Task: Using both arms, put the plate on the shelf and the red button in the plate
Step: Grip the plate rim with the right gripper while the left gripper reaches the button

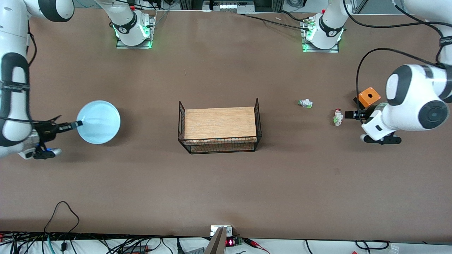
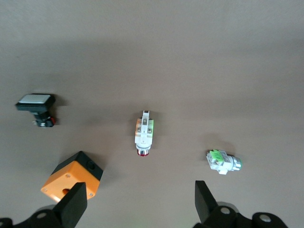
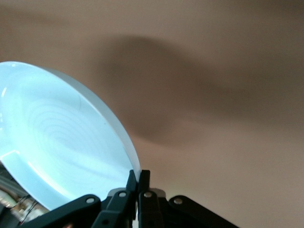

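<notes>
The pale blue plate (image 1: 99,121) is toward the right arm's end of the table. My right gripper (image 1: 78,124) is shut on its rim. In the right wrist view the plate (image 3: 61,142) stands tilted over its shadow, and the fingers (image 3: 144,183) pinch the rim. The red button (image 1: 338,117) lies on the table toward the left arm's end. It is white with a dark red cap and a green side. My left gripper (image 1: 348,114) is open and empty well above the table. In the left wrist view the red button (image 2: 144,134) lies ahead of the open gripper (image 2: 140,204).
A wire basket with a wooden top (image 1: 219,127) stands mid-table. A white part with a green tip (image 1: 305,103) lies between basket and button. An orange box (image 1: 369,96) sits by the left gripper. A black button with a white face (image 2: 37,108) shows in the left wrist view.
</notes>
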